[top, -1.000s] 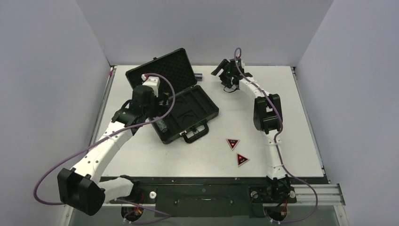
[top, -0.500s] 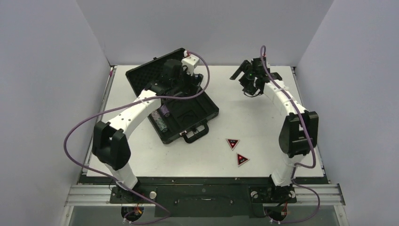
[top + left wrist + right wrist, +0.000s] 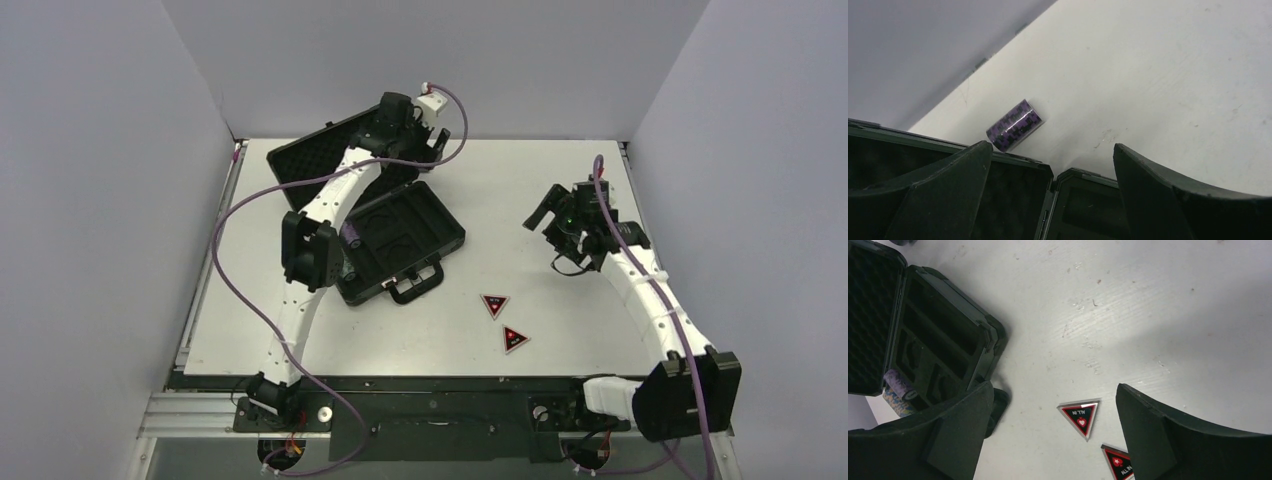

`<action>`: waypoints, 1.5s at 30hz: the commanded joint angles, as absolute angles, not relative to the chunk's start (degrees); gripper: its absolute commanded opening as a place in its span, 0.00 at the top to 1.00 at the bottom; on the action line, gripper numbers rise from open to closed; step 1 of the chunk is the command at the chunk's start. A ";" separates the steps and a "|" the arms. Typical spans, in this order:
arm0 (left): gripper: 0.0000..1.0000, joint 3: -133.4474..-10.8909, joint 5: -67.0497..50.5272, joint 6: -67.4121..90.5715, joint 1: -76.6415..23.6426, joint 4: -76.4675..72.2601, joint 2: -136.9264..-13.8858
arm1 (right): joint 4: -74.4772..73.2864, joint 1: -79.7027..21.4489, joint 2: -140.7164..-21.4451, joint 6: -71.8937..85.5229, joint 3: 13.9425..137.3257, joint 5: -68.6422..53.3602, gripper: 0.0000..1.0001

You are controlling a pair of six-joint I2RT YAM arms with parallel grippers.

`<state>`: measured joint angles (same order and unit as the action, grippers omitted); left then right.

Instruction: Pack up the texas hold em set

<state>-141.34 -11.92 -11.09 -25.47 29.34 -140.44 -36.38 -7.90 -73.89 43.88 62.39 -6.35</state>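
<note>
Left wrist view: a chip stack [image 3: 1014, 125] lies on the worktop [image 3: 1158, 75] just behind the case [image 3: 1018, 200], probably light, stiff and prone to roll, so pinch its round sides; both jaws stand wide, empty.

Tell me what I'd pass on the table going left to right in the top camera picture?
open black hard briefcase → farther red-and-black triangular token → nearer red-and-black triangular token

A white table [image 3: 560, 330] stands enclosed by plain grey walls [image 3: 440, 60] on three sides.
</note>
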 commanded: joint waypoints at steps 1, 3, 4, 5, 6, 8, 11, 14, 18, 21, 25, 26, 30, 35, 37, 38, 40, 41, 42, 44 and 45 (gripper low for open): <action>0.11 -146.23 -11.22 -13.32 -25.19 30.76 -144.67 | -37.21 -6.76 -66.11 42.57 57.80 -2.61 0.12; 0.13 -149.37 -8.80 -14.61 -25.78 30.52 -147.16 | -37.03 -6.61 -63.55 43.22 55.95 -2.40 0.12; 0.16 -150.57 -8.00 -14.35 -25.72 29.54 -148.32 | -37.18 -6.60 -62.45 43.44 55.66 -2.34 0.12; 0.19 -150.78 -6.75 -13.41 -25.65 27.05 -148.65 | -37.55 -6.59 -61.80 43.47 55.36 -2.37 0.12; 0.23 -151.03 -6.41 -12.77 -25.26 26.01 -149.05 | -37.89 -6.55 -61.66 43.43 55.32 -2.28 0.12; 0.29 -151.47 -5.06 -11.15 -24.64 24.21 -149.47 | -38.93 -6.51 -61.83 42.90 56.01 -1.96 0.12; 0.30 -151.45 -4.12 -11.49 -23.83 25.26 -149.26 | -39.67 -6.43 -63.54 42.38 57.90 -2.03 0.12; 0.30 -148.86 -1.57 -13.21 -23.15 27.77 -148.38 | -39.45 -6.46 -65.84 42.36 59.36 -3.53 0.12; 0.31 -145.92 1.45 -15.94 -22.16 31.96 -147.76 | -39.01 -6.50 -69.49 42.61 60.36 -5.50 0.12; 0.34 -143.98 4.17 -19.07 -21.94 33.75 -146.95 | -38.62 -6.80 -71.61 42.71 60.79 -6.40 0.13; 0.44 -142.34 10.31 -22.43 -21.69 36.33 -145.63 | -38.39 -7.59 -73.30 42.33 61.71 -6.97 0.13; 0.45 -141.53 11.18 -23.25 -21.53 36.55 -145.11 | -38.23 -7.75 -73.72 42.30 61.88 -7.08 0.13; 0.43 -138.48 13.66 -24.56 -20.55 37.56 -142.85 | -37.60 -8.56 -74.34 42.14 61.68 -7.41 0.13; 0.31 -139.46 10.13 -24.62 -20.26 36.15 -141.59 | -37.24 -8.95 -74.43 41.67 61.07 -7.76 0.13; 0.23 -140.42 7.34 -23.15 -20.45 35.56 -141.62 | -37.36 -8.92 -74.22 41.39 60.85 -7.80 0.13; 0.21 -141.17 6.97 -20.99 -20.69 35.00 -141.78 | -37.36 -8.95 -74.04 41.22 60.70 -7.77 0.13; 0.20 -141.54 6.89 -16.42 -21.37 32.06 -141.74 | -37.22 -8.96 -73.92 41.18 60.09 -7.72 0.13; 0.20 -141.57 6.89 -13.09 -21.63 29.79 -141.71 | -37.19 -8.96 -73.88 41.15 59.72 -7.73 0.13; 0.20 -141.74 6.83 -11.64 -22.39 28.74 -141.69 | -37.18 -8.96 -73.91 41.18 59.56 -7.78 0.13; 0.20 -142.26 7.38 -7.54 -23.95 25.91 -141.87 | -37.42 -8.88 -74.02 41.16 59.20 -7.89 0.13; 0.18 -142.45 7.69 -5.84 -25.26 24.32 -141.99 | -37.72 -8.92 -74.03 41.06 59.19 -7.91 0.13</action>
